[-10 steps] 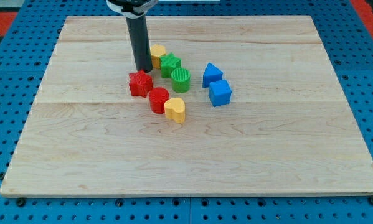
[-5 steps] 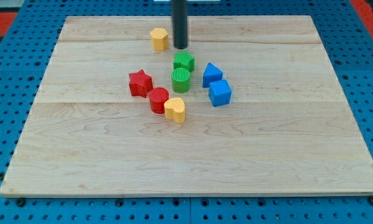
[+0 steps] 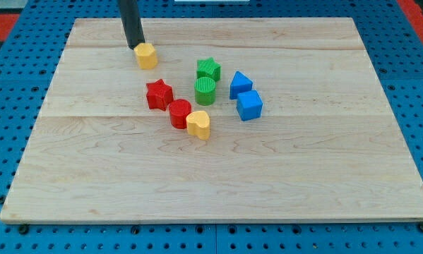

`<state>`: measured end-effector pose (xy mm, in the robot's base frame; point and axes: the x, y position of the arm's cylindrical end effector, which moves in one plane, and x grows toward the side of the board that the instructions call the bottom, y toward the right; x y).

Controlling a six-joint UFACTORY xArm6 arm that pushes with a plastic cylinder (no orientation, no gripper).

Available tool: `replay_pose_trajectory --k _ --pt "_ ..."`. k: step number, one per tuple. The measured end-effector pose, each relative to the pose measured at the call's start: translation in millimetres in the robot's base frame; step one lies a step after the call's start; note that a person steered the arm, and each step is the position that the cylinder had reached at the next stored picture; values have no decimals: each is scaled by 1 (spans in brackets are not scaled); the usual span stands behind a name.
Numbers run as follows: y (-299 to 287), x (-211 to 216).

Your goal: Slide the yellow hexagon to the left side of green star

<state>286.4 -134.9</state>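
While my tip [image 3: 135, 46] touches it, yellow hexagon [image 3: 147, 56] upright

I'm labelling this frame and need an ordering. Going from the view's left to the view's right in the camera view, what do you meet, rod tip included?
My tip → yellow hexagon → red star → red cylinder → yellow heart → blue triangular block → blue cube. The green star and green cylinder overlap in x, so I left them out.

— Where is the yellow hexagon [image 3: 147, 56]?
— It sits flat on the board, well apart from the green star [image 3: 208, 68], at about ten o'clock from it.
— And the star?
— It lies flat near mid-board, ridged top up, just at twelve o'clock of a green cylinder [image 3: 205, 91].
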Motion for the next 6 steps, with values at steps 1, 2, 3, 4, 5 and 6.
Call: replay_pose_trajectory --k 1,2,3,4,5,6 --pt "26 8" --pt "23 17" --pt "37 26" --pt "18 25" --pt "-31 25" --pt "27 52"
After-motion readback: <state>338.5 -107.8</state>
